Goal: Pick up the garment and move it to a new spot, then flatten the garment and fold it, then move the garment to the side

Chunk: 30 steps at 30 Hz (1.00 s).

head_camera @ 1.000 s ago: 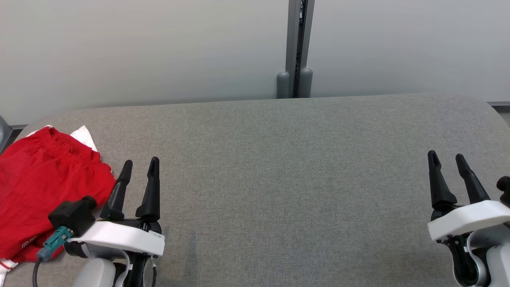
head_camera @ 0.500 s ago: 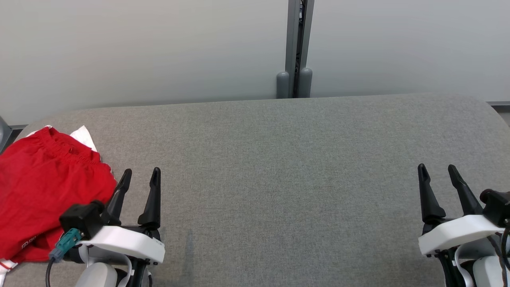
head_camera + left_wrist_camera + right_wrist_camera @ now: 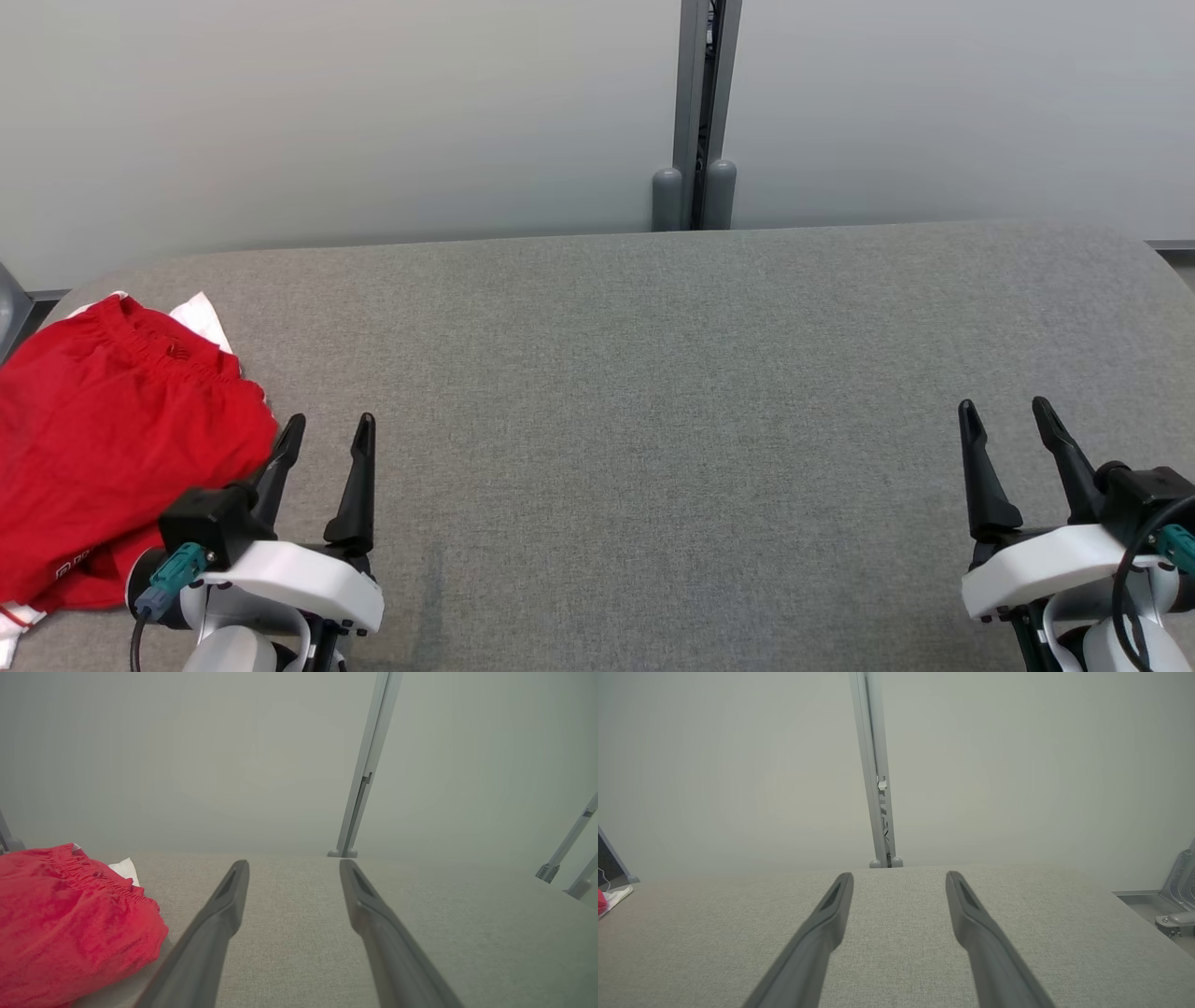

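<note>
The garment (image 3: 103,448) is a pair of red shorts with white trim, lying folded at the far left of the grey table (image 3: 653,373). It also shows at the lower left of the left wrist view (image 3: 65,924), and a small corner of it at the left edge of the right wrist view (image 3: 605,900). My left gripper (image 3: 327,431) stands open just right of the garment, nothing between its fingers. My right gripper (image 3: 1004,415) stands open at the table's right, far from the garment. Both show open jaws in their wrist views, left (image 3: 292,868) and right (image 3: 899,879).
A pale wall stands behind the table, with a grey vertical post (image 3: 695,121) at its middle. The table's rounded far corners show at left and right. Metal frame parts (image 3: 1176,905) lie beyond the table's right edge.
Both grippers have drawn back toward the near edge of the table, still open. The right one has also shifted a little to the left. The garment has not moved.
</note>
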{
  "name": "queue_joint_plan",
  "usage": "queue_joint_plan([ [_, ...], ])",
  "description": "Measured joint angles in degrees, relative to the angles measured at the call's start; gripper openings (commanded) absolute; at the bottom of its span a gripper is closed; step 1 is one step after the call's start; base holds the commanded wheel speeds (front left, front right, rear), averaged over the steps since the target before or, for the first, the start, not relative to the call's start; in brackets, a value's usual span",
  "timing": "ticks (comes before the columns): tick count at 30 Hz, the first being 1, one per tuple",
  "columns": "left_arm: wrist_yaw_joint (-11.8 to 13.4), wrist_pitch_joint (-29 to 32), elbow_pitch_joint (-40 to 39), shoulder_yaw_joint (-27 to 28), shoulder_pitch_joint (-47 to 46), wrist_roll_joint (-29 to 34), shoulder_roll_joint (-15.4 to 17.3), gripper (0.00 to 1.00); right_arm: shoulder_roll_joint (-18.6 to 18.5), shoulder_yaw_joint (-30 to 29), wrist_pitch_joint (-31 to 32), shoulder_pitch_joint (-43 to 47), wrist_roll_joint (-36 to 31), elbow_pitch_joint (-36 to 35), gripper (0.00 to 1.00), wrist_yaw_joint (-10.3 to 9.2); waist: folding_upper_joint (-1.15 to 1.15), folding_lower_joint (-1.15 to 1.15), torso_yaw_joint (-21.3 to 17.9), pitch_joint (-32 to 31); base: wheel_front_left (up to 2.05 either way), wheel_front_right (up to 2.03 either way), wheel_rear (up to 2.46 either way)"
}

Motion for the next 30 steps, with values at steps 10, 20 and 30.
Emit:
queue_joint_plan([
  [10, 0.7, 0.1, 1.0, 0.7, 0.2, 2.5, 0.3, 1.0, 0.6, -0.4, -1.7, 0.9, -1.8, 0.1, 1.0, 0.01, 0.0, 0.0, 0.2, 0.0, 0.0, 0.0, 0.0],
  [20, 1.2, 0.7, 1.2, 0.8, 0.3, 5.3, 0.7, 1.0, 1.0, -1.0, -2.8, 1.2, -3.1, 0.1, 1.0, 0.09, 0.0, 0.0, 0.3, 0.0, 0.0, 0.0, 0.0],
  [30, 1.4, 1.6, 1.0, 0.5, 0.6, 7.0, 1.0, 1.0, 1.4, -1.8, -3.4, 1.8, -2.8, 0.1, 1.0, 0.09, 0.0, 0.0, 0.0, -0.2, 0.0, 0.0, 0.0],
])
